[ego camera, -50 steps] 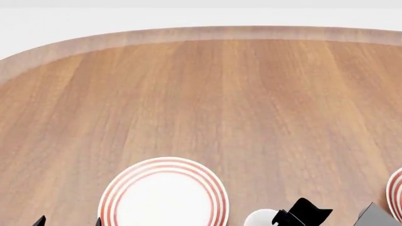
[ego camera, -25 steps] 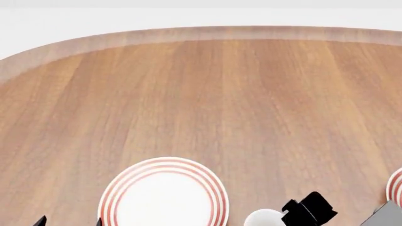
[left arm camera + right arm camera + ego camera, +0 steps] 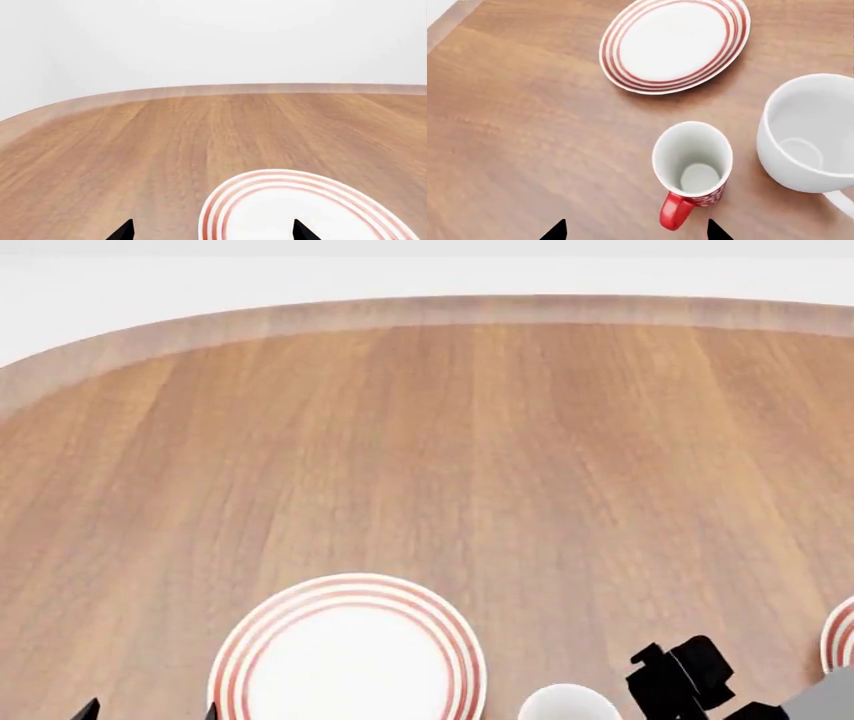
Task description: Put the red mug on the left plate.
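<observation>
The red mug (image 3: 692, 167), with white inside and red handle, stands upright on the table in the right wrist view; its handle points toward my right gripper (image 3: 635, 231). That gripper is open and empty, just short of the mug, and shows as a black shape in the head view (image 3: 681, 682). The red mug is out of the head view. The left plate (image 3: 347, 650), white with red rings, lies at the front left and also shows in the left wrist view (image 3: 300, 210). My left gripper (image 3: 212, 232) is open and empty at the plate's left edge.
A larger white mug (image 3: 812, 135) stands close beside the red mug; its top shows in the head view (image 3: 567, 705). A red-ringed plate (image 3: 674, 42) lies beyond the mugs. The other plate's rim (image 3: 841, 635) is at the right edge. The wooden table (image 3: 441, 440) stretches far ahead.
In the head view my right gripper has moved to the right and slightly up, uncovering more of the white mug. The left gripper and plates have not moved.
</observation>
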### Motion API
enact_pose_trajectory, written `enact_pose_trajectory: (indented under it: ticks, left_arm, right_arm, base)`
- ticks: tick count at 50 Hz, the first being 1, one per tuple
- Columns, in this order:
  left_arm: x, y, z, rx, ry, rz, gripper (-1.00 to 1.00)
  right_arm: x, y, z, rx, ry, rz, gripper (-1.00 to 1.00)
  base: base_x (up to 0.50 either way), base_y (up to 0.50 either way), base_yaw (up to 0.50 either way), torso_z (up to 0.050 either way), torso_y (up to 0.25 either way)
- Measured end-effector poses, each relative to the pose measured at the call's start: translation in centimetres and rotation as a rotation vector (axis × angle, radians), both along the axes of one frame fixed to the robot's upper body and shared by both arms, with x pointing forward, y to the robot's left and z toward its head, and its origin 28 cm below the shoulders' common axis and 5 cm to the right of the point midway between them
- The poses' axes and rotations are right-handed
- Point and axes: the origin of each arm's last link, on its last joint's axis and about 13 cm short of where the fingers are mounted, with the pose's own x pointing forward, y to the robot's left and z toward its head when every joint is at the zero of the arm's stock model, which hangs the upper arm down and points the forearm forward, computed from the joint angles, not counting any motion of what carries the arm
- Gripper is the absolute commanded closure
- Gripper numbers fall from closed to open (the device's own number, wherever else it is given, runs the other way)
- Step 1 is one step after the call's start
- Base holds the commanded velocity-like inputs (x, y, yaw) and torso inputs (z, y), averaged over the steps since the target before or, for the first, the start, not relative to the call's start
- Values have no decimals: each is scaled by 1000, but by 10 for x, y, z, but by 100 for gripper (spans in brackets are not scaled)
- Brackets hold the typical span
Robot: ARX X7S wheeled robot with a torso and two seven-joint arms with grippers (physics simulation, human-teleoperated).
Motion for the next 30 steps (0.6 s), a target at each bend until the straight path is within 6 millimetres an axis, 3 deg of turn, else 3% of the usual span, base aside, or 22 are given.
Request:
enact_pose_trajectory:
  ticks: [30]
  left_arm:
    - [-1, 0, 0, 1, 0, -1, -100]
  right_arm:
    - [14, -5, -12, 71, 10, -48, -100]
  base:
    - [0, 0, 0, 0, 0]
